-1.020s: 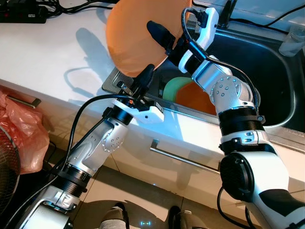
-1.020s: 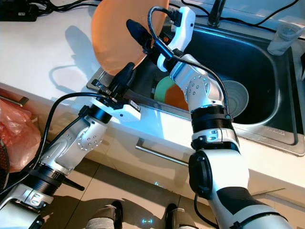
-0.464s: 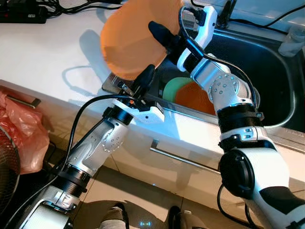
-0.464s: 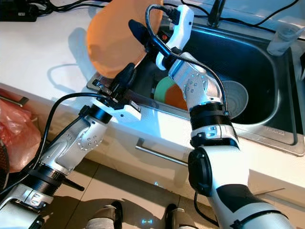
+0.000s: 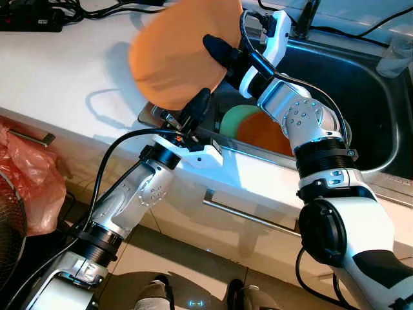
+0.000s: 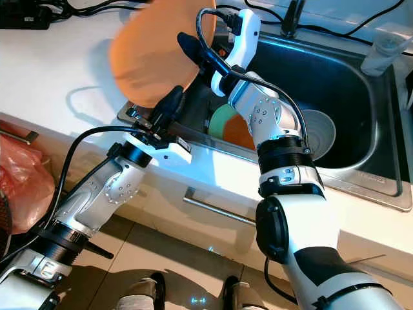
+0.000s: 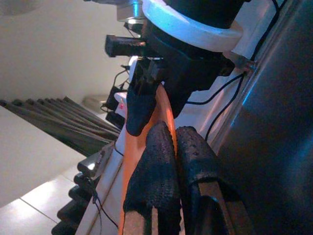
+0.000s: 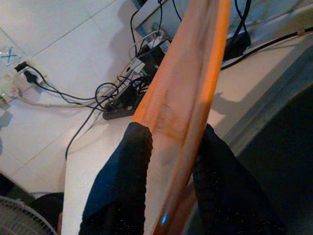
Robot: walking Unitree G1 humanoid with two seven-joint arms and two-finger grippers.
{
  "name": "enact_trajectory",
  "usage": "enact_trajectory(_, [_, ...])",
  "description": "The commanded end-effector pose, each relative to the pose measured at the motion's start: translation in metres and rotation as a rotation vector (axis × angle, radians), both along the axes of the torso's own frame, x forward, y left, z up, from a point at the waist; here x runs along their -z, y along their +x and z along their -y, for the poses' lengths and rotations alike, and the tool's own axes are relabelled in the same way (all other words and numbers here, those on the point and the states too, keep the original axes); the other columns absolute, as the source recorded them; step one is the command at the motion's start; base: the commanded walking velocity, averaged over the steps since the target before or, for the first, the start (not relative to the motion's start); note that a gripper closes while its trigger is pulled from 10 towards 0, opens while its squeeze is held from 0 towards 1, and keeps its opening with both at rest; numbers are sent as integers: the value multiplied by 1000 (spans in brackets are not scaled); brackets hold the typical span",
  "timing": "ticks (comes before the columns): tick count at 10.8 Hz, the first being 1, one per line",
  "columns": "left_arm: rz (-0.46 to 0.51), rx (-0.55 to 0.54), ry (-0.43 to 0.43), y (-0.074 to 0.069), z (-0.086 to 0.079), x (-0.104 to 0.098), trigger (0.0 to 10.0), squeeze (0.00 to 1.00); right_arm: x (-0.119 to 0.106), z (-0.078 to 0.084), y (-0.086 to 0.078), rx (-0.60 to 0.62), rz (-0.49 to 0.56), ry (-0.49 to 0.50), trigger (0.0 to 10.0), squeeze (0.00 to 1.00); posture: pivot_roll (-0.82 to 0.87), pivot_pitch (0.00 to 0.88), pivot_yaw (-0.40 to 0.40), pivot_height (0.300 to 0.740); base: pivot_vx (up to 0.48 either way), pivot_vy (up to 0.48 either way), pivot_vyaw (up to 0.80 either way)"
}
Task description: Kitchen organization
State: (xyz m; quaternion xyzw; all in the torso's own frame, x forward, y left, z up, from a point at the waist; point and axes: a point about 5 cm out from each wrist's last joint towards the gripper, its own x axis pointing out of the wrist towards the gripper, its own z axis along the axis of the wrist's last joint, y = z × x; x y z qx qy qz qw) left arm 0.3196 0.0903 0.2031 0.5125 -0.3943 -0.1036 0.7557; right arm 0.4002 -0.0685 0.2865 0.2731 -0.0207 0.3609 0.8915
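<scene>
Plate, orange, hangs on edge above the counter by the sink's left rim, pinched by the left gripper to clear it. Left gripper, fingers together, holds the plate's lower edge.

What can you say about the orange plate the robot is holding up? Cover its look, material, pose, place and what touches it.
The orange plate is round, plain and matte, seemingly plastic, and a little blurred. It is held up on a tilt above the sink's left edge and the white counter. The right tool is open around its rim, one finger on each side. The left tool pinches its lower edge between its fingers.
</scene>
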Motion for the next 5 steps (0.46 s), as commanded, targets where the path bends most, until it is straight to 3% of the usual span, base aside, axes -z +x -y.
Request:
enact_trajectory(1, [-126,30,93,-8,5,37,0,0,17,8,3,22,-73,-51,0,0,64,232,-52,740,0,0,0])
enact_trajectory(5, [-123,27,97,-8,4,36,0,0,19,8,4,22,-82,-54,0,0,66,231,-52,740,0,0,0])
